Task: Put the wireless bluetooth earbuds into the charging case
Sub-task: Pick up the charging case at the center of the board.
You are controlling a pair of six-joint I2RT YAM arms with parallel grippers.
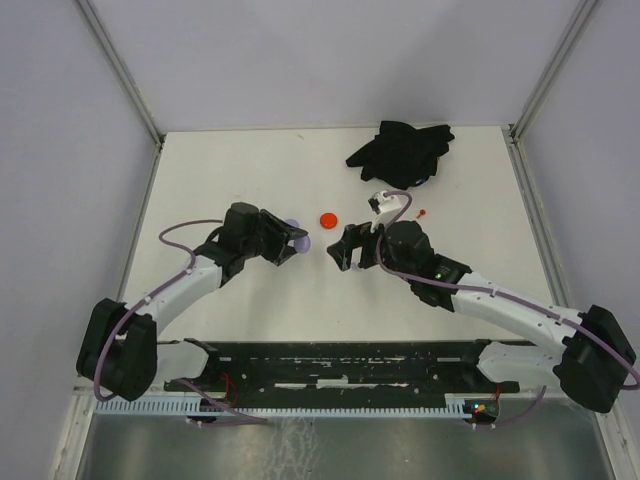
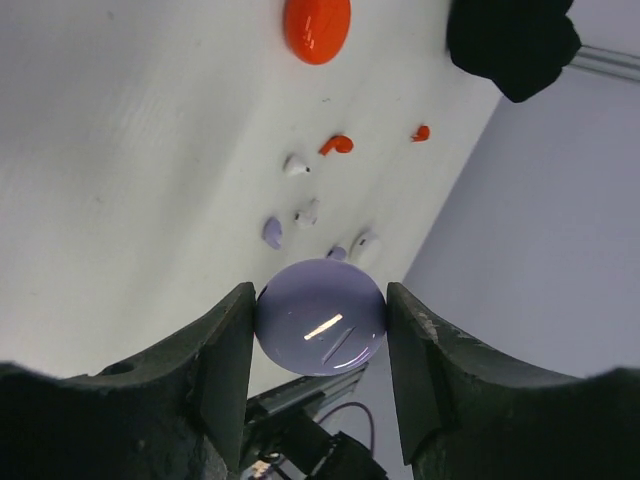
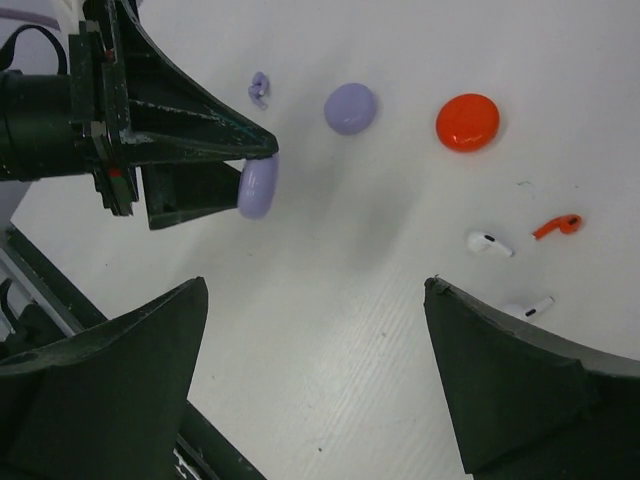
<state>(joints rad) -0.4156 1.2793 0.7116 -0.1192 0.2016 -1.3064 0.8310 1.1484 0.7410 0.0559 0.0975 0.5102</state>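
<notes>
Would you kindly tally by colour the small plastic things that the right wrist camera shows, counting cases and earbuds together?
Lavender: 3, the gripped case in the left hand, the loose case and the lavender earbud
Red: 2, the red case and the red earbud
White: 2, the white earbud and the second white earbud
Total: 7

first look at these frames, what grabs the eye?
The left gripper clamped on a lavender disc, near the middle of the table. Next, the bright red disc just beyond it, with tiny white, red and lavender earbuds scattered nearby, and the right gripper spread wide open with nothing in it. A black heap of fabric sits at the far edge.
</notes>
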